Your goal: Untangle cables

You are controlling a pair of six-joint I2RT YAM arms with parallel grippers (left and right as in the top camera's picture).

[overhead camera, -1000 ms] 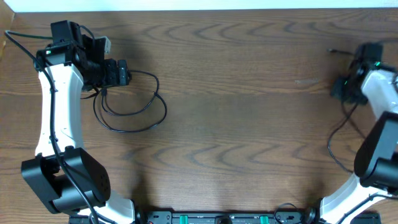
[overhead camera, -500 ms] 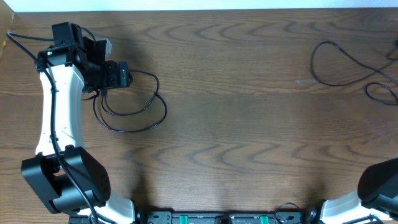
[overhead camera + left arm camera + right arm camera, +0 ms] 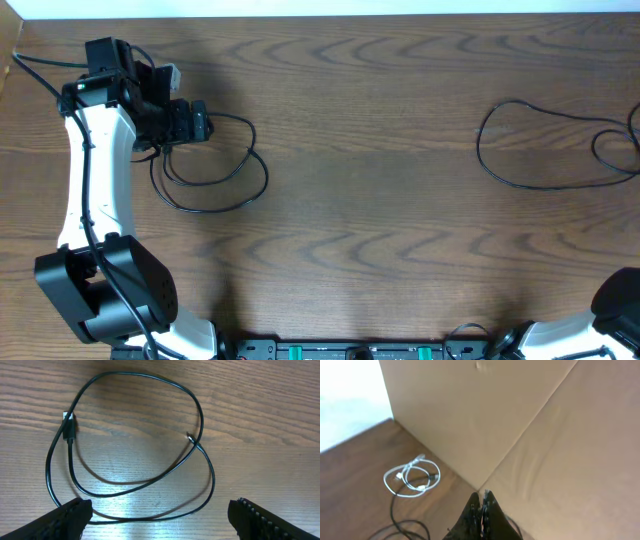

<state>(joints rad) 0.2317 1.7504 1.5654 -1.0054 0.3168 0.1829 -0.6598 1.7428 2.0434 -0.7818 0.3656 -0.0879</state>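
Note:
A black cable (image 3: 262,180) lies in loose loops on the wood table at the left. In the left wrist view the same black cable (image 3: 202,415) crosses itself, with its plug (image 3: 69,427) at the upper left. My left gripper (image 3: 203,120) hovers just behind it, open, with nothing between its fingers (image 3: 70,517). A second black cable (image 3: 481,150) forms a wide loop at the right and runs off the right edge. My right gripper (image 3: 484,493) is out of the overhead view and shut, with black strands (image 3: 393,510) trailing from beneath it. A white cable (image 3: 386,481) lies coiled apart.
A tan cardboard wall (image 3: 470,410) fills most of the right wrist view, with its corner just past the shut fingertips. My left arm's base (image 3: 100,290) stands at the front left and my right arm's base (image 3: 620,300) at the front right. The table's far edge (image 3: 320,16) runs along the top.
My right gripper has left the overhead view. The right black cable has come into view as a wide loop and shifted toward the front. The left arm and its cable have not moved.

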